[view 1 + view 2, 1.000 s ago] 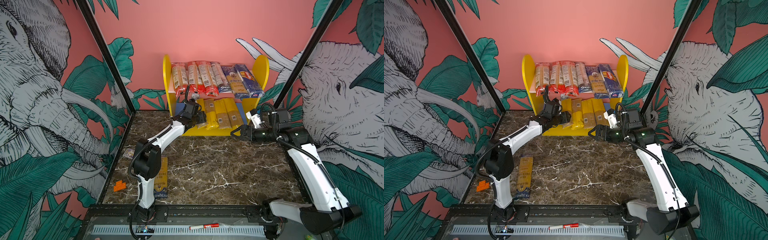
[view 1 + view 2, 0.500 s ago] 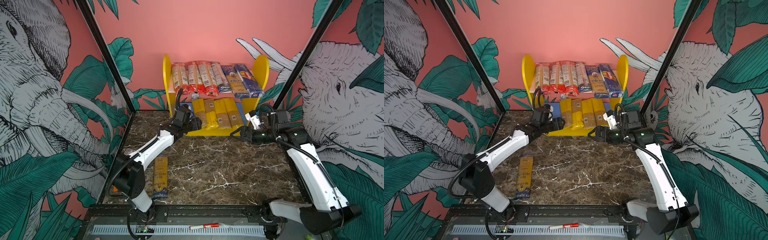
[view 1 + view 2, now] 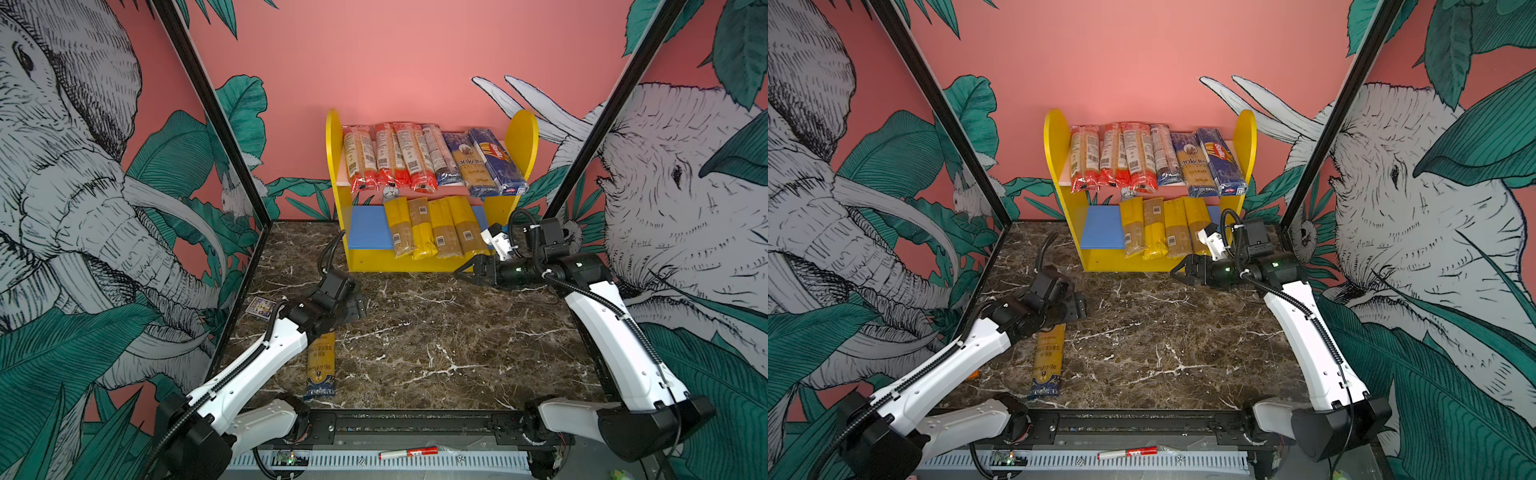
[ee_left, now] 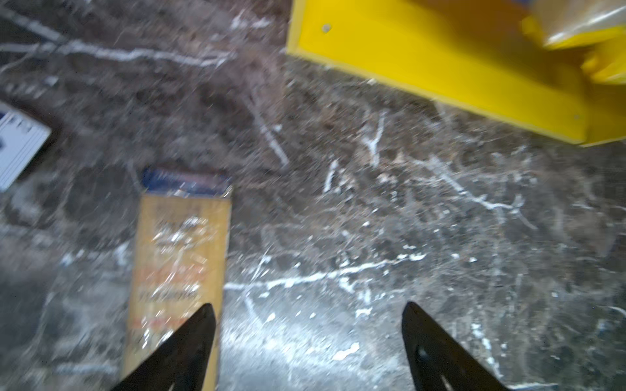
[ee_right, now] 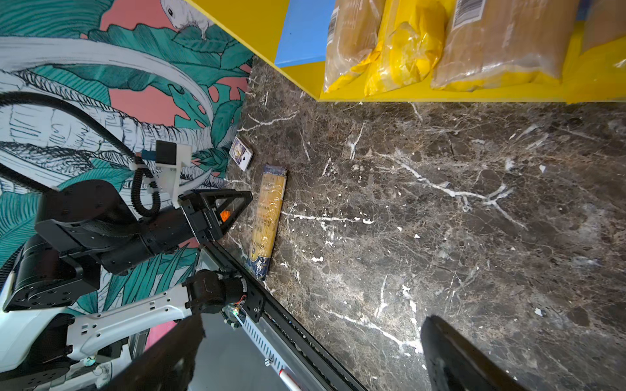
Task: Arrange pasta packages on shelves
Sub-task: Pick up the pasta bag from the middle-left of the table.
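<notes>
one blue-and-yellow pasta pack [image 3: 321, 368] lies flat on the marble table [image 3: 436, 332] near its left edge. the left gripper [image 3: 354, 307] hovers over it, jaws wide apart and empty. the right gripper [image 3: 462, 272] hangs before the shelves [image 3: 334, 166] at the table's back edge, jaws spread wide, holding nothing. six packs [image 3: 415, 158] lie on the upper board, four yellow packs [image 3: 432, 228] on the lower
</notes>
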